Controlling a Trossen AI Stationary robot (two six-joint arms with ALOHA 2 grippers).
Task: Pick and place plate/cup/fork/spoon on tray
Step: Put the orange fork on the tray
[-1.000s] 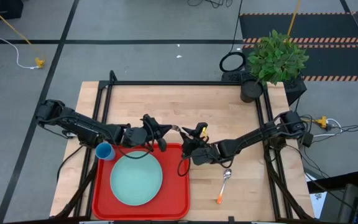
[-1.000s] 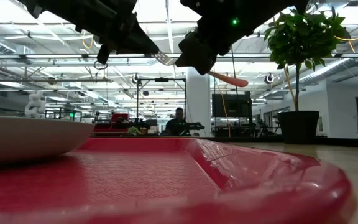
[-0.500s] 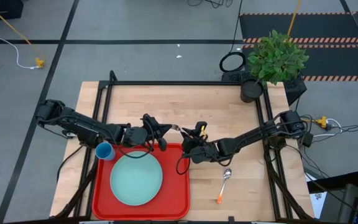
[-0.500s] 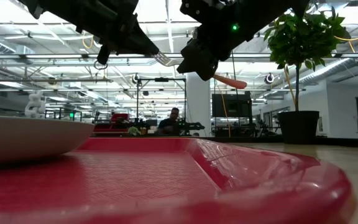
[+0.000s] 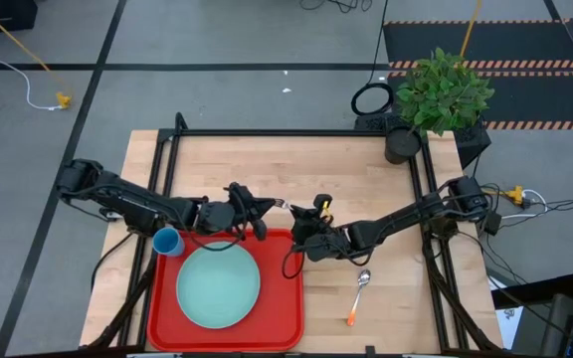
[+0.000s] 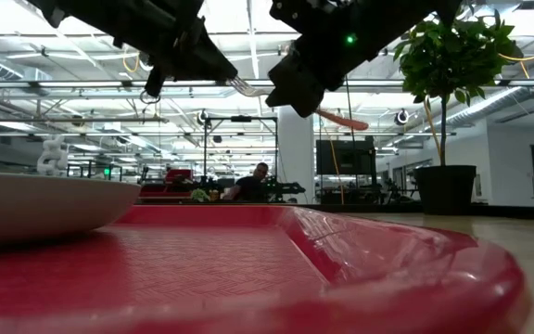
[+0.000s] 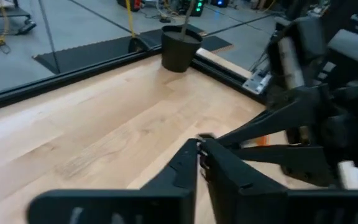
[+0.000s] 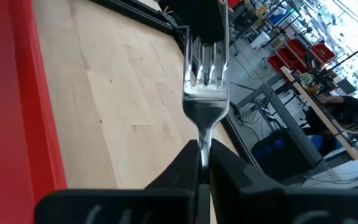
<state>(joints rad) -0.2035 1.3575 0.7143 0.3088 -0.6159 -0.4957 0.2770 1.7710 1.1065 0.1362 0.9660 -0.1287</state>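
We hold the small orange-handled fork with silver metal tines point(image 8: 205, 87) aloft over the worktop between both arms, our right claw point(image 8: 202, 152) clamped on its neck, its tines pointing into our nearly closed left claw point(image 5: 263, 211), just beyond the large red rectangular plastic tray point(image 5: 288, 298).

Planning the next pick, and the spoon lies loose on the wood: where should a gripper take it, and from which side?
Probably from straight above, on the orange handle near its middle: the spoon lies flat on the table, right of the tray, clear all round, and the handle offers two parallel sides to close across.
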